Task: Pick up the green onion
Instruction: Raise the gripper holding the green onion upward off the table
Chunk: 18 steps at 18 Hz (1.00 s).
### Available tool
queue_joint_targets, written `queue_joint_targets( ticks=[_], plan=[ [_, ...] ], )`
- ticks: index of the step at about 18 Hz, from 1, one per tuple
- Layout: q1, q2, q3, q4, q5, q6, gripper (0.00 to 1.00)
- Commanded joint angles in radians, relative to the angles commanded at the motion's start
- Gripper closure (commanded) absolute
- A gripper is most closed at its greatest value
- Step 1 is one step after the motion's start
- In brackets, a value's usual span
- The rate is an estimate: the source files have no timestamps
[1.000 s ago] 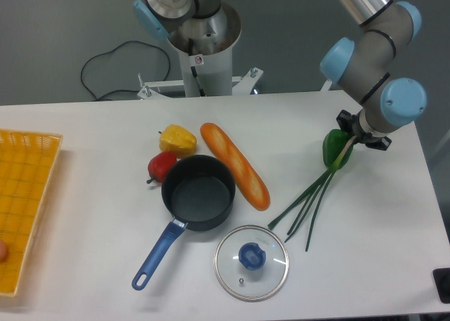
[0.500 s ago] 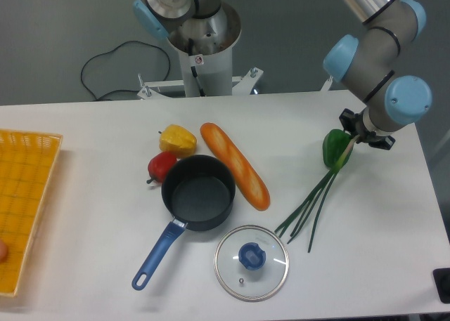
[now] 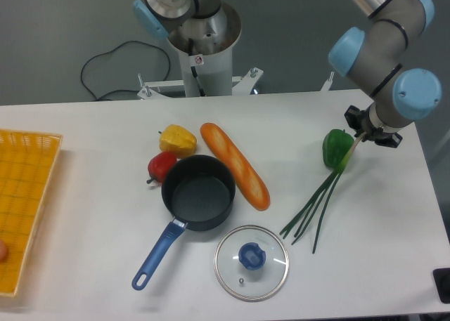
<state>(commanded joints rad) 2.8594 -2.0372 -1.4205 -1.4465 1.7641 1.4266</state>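
Gripper (image 3: pixel 367 133) sits near the right edge of the white worktop (image 3: pixel 91 265), toward the back right corner, mostly hidden under the wrist joints. Its black fingers are closed on the pale stem end of the green onion (image 3: pixel 320 203), a bundle of long thin dark green stalks. How wide the jaws stand can't be read exactly from this angle, but the stem runs straight into them.

Arm pose: grey-and-light-blue arm (image 3: pixel 383 40) enters from the top right, folds down through two blue-capped joints, last wrist cap pointing toward the camera, tool pointing down at the table.

Onion hangs tilted from the gripper, down and to the left, stalks splaying apart toward the front, tips near the table surface between the right edge and the lid. Can't tell if the tips touch the table.

Glossy squat green bell pepper (image 3: pixel 335 147) is just beside the stem end, left of the gripper; contact unclear.

Mid-table: orange bread loaf (image 3: pixel 235 165) lying diagonally, dark saucepan with a blue handle (image 3: pixel 197 192) touching or nearly touching it, yellow pepper (image 3: pixel 177 139) and red pepper (image 3: pixel 161 166) behind and left of the pan. Glass lid with a blue knob (image 3: pixel 251 261) near the front edge. Yellow mesh basket (image 3: pixel 24 201) at the left edge.
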Motion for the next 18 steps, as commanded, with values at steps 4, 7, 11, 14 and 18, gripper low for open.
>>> queue_joint_targets(
  ticks=[4, 7, 11, 14, 18],
  plan=[
    [-0.014, 0.023, 0.000, -0.002, -0.040, -0.009, 0.75],
    [-0.023, 0.069, 0.000, -0.006, -0.058, -0.009, 0.75],
    [-0.043, 0.121, 0.000, -0.037, -0.101, -0.009, 0.75],
    [-0.061, 0.135, 0.000, -0.063, -0.104, -0.012, 0.75],
    [-0.057, 0.138, 0.000, -0.087, -0.101, -0.015, 0.85]
  ],
)
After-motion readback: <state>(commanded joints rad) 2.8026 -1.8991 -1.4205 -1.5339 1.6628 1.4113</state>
